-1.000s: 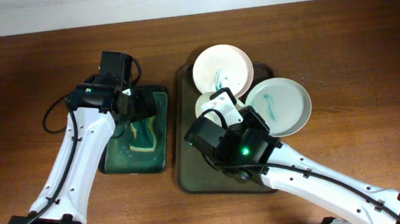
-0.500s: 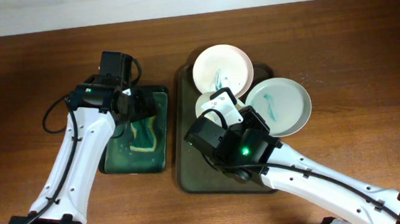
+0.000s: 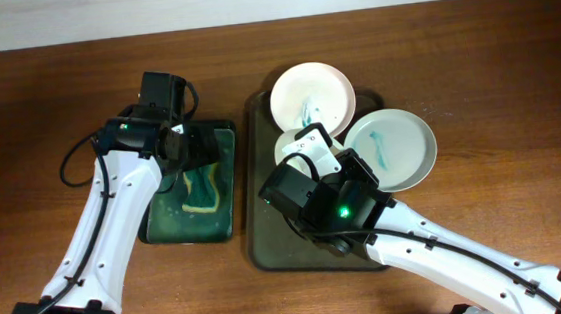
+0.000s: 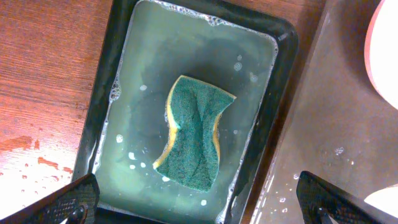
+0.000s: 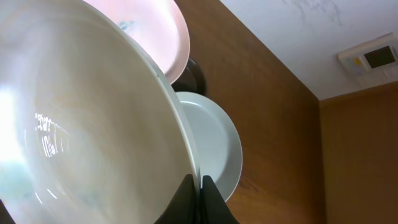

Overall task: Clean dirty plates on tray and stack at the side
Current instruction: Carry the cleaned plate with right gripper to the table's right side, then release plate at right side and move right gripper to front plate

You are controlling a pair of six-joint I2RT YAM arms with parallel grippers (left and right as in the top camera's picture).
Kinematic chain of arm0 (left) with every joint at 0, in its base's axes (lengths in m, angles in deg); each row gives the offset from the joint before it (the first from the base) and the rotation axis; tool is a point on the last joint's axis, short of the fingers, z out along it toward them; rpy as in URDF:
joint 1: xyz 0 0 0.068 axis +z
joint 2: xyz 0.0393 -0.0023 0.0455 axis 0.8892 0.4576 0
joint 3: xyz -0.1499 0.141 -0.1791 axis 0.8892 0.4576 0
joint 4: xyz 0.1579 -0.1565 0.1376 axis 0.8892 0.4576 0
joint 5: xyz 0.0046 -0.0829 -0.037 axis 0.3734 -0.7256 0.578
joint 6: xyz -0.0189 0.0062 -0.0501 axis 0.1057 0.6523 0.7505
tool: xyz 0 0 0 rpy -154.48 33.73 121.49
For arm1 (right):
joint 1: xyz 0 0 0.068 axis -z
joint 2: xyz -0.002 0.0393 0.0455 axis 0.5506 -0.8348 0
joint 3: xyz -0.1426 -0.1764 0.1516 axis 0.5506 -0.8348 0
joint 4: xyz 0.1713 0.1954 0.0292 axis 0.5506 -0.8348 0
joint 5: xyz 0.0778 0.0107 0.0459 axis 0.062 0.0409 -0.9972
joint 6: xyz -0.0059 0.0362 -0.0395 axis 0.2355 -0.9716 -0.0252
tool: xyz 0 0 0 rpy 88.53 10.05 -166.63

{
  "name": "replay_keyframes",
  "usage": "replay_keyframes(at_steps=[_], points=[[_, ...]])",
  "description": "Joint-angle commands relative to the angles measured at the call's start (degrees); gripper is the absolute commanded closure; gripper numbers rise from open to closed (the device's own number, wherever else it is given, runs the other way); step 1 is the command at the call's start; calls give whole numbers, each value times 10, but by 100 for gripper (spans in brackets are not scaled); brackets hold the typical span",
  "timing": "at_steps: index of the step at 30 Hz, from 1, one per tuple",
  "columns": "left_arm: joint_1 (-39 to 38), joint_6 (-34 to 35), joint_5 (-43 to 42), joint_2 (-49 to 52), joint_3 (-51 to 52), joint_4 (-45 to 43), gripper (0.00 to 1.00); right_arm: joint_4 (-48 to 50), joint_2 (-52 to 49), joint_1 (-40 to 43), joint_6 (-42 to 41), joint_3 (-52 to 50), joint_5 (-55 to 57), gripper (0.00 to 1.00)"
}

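My right gripper [image 5: 200,182] is shut on the rim of a white plate [image 5: 87,124] and holds it tilted over the dark tray [image 3: 267,240]; from overhead this plate [image 3: 295,144] is mostly hidden under the arm. Two more plates with teal smears lie on the tray: one at the back [image 3: 312,94] and one at the right [image 3: 392,148]. My left gripper [image 4: 199,208] is open and hovers over a green-and-yellow sponge [image 4: 194,134] lying in soapy water in a black basin [image 4: 283,53].
The basin [image 3: 156,227] stands left of the tray, their edges close together. The wooden table [image 3: 493,50] stretches to the right of the tray. Water drops lie on the wood left of the basin [image 4: 31,146].
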Motion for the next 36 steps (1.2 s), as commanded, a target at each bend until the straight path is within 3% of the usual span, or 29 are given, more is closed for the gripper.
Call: replay_keyframes(at_steps=[1, 10, 14, 17, 18, 23, 26, 30, 36], points=[[0, -3, -2, -5, -6, 1, 1, -3, 6, -3, -7, 10, 20, 96], [0, -3, -2, -5, -6, 1, 1, -2, 6, -2, -8, 10, 20, 96], [0, -3, -2, -5, -6, 1, 1, -1, 6, 1, -68, 10, 18, 96], [0, -3, -2, -5, -6, 1, 1, -1, 6, 31, -113, 12, -30, 96], [0, -3, -2, -5, -6, 1, 1, -1, 6, 56, -114, 19, -94, 96], [0, -3, -2, -5, -6, 1, 1, -28, 6, 280, -25, 94, -518, 96], [0, -3, -2, -5, -6, 1, 1, -26, 5, 430, -26, 101, -661, 96], [0, -3, -2, -5, -6, 1, 1, -28, -17, 645, -37, 100, -727, 96], [0, -3, -2, -5, -6, 1, 1, -33, -93, 872, -49, 99, -707, 96]])
